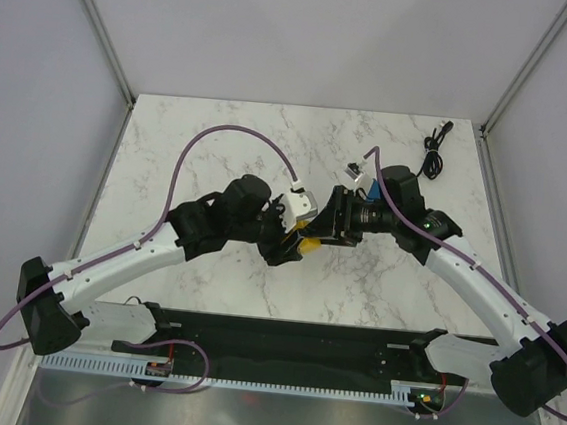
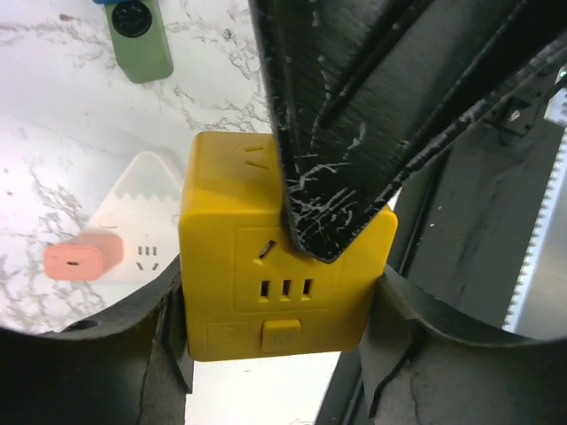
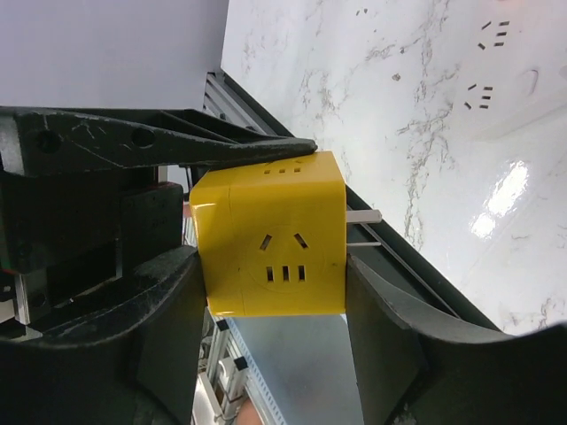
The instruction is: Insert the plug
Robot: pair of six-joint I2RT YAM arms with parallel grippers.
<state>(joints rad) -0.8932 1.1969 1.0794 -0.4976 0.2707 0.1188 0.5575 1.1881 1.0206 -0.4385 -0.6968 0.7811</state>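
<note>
A yellow cube plug [image 1: 308, 241] with sockets on its faces hangs above the table's middle, between both arms. In the left wrist view the cube [image 2: 266, 292] sits squeezed between my left gripper's [image 2: 279, 332] two fingers. One black finger of the right gripper [image 2: 345, 133] crosses its top face. In the right wrist view the cube [image 3: 270, 235] is clamped between my right gripper's [image 3: 275, 283] fingers. Its two metal prongs [image 3: 363, 217] stick out to the right. A white power strip [image 2: 133, 208] lies on the marble below, and its socket holes [image 3: 483, 93] show in the right wrist view.
A salmon-pink block [image 2: 84, 257] sits on the white strip. A green device [image 2: 140, 40] lies beyond it. A coiled black cable [image 1: 433, 152] lies at the back right corner. Purple cables loop from both wrists. Grey walls close in the table.
</note>
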